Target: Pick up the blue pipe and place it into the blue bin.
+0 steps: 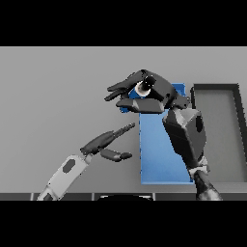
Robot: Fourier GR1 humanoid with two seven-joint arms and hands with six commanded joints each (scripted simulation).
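Observation:
The blue bin [159,149] is a flat blue tray right of the table's middle. My right hand [152,94] hovers over its far left corner, fingers and thumb curled round the blue pipe [125,109]. Small blue patches of the pipe show between the fingers and under the thumb, sticking out left of the bin's edge; its white collar and black end also show above the palm. My left hand [102,143] is open over the table left of the bin, its straight fingers pointing toward the bin, apart from the pipe.
A dark grey bin [240,135] with a raised rim stands right of the blue bin, close beside my right forearm. Bare grey table [53,96] stretches to the left and far side.

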